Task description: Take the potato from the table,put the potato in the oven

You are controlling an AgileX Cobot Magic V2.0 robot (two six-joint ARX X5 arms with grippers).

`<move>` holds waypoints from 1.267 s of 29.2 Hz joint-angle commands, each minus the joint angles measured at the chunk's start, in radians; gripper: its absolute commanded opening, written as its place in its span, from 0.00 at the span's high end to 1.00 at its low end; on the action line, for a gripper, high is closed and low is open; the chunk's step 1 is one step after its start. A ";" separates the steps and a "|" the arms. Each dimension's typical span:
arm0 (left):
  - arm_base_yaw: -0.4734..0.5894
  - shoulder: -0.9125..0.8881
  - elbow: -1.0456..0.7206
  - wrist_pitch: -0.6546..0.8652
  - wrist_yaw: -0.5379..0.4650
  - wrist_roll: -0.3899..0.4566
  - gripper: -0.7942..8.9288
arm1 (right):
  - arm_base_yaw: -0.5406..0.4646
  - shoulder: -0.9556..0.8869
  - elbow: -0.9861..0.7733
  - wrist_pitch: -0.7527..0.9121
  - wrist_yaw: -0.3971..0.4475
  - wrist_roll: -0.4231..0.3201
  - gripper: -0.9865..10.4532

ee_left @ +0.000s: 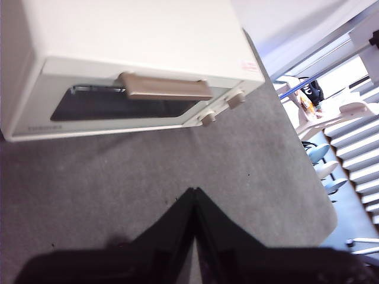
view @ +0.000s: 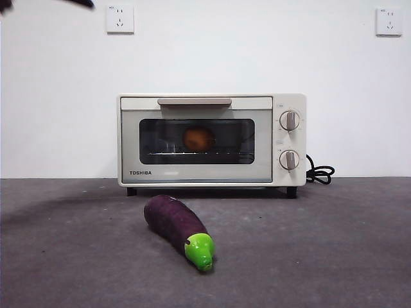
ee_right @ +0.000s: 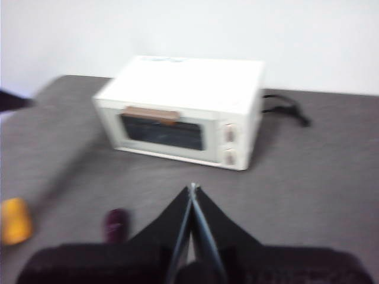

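Nearest the low front camera lay the purple eggplant (view: 177, 229), its green tip pointing forward and to the right, on the table (view: 334, 256) a little in front of the oven (view: 212, 141). Behind it the oven stood square to the camera with its door shut and the beige handle (view: 194, 101) across the top of the door. Through the glass the potato (view: 198, 138) showed as an orange-brown round sitting on the wire rack, near the middle of the window. Both arms were clear of the work. From its wrist camera the left gripper (ee_left: 194, 192) hung above the table in front of the oven, jaws pressed together with nothing between them, and the closed door and two knobs (ee_left: 222, 108) lay beyond its tips. Farther back and higher, the right gripper (ee_right: 192, 188) was likewise pressed together and empty, looking down on the whole oven, the power cord (ee_right: 287, 109) and a blurred orange object (ee_right: 15, 220) at the edge of that view that could not be identified. Judged from this, the placing step looked finished: the potato was inside and the door closed. What remained, if anything, seemed only for both arms to stay clear of the oven.
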 commanded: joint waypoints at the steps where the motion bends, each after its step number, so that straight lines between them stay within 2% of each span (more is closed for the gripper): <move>1: -0.004 -0.097 -0.001 -0.005 -0.002 0.052 0.92 | 0.001 0.042 -0.007 -0.023 0.103 0.000 0.91; 5: -0.003 -0.229 0.000 -0.004 -0.004 0.052 0.92 | 0.001 0.095 -0.007 -0.023 0.157 0.011 0.91; 12: -0.003 -0.388 0.000 0.003 0.001 0.051 0.92 | 0.001 0.160 -0.007 -0.023 0.156 0.011 0.91; 23: -0.006 -0.409 -0.001 0.000 0.000 0.058 0.92 | 0.000 0.217 -0.007 -0.023 0.155 0.011 0.91; 24: -0.008 -0.407 -0.001 -0.005 -0.004 0.113 0.92 | 0.000 0.218 -0.007 -0.023 0.155 0.011 0.91; 27: 0.003 -0.404 -0.002 -0.032 -0.106 0.359 0.92 | 0.000 0.222 -0.007 -0.023 0.155 0.011 0.91; 30: 0.008 -0.418 -0.033 -0.057 -0.233 0.502 0.92 | 0.000 0.222 -0.007 -0.023 0.155 0.011 0.91; 34: 0.050 -0.520 -0.215 0.066 -0.287 0.529 0.92 | 0.000 0.222 -0.007 -0.023 0.155 0.011 0.91; 37: 0.093 -0.657 -0.451 0.238 -0.289 0.529 0.92 | 0.000 0.222 -0.007 -0.023 0.155 0.011 0.91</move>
